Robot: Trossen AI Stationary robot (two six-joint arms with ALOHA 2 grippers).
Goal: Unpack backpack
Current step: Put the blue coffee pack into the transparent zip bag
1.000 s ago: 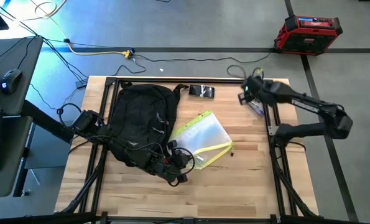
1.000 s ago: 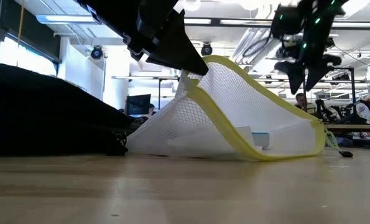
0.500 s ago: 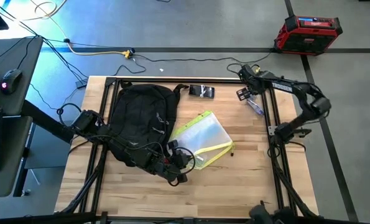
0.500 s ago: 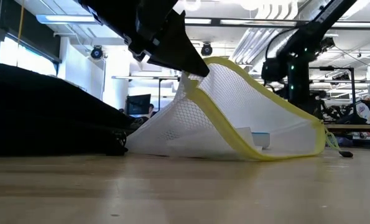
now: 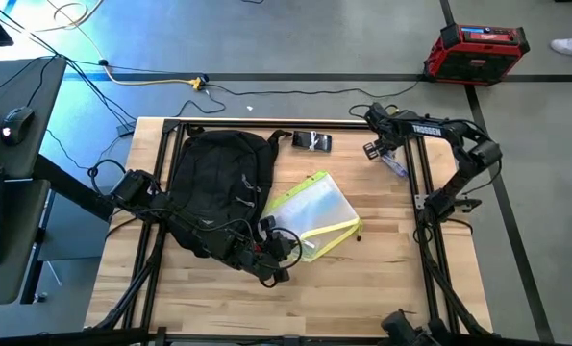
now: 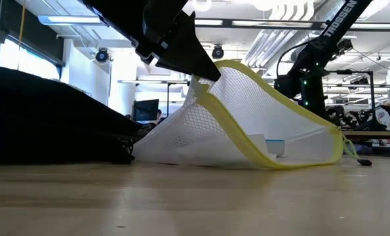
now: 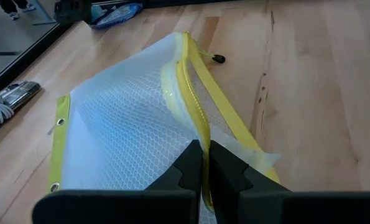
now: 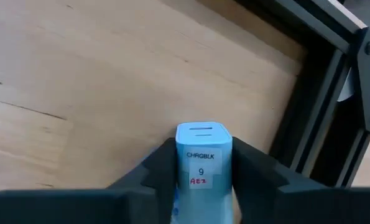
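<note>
Lying on a wooden table [image 5: 382, 279], backpack [image 5: 218, 192]; left jaws pinch pouch [image 5: 314, 216], right jaws clasp charger [image 8: 202, 158].

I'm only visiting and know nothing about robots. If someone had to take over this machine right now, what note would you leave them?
Left hand: shut on the yellow edge of the mesh pouch, beside the backpack.
Right hand: at the table's far right corner, shut on a small blue charger block.
Done: pouch and a small dark packet lie out on the table.
Left: set the charger down, release the pouch, check the backpack for more; its inside is not visible.
</note>
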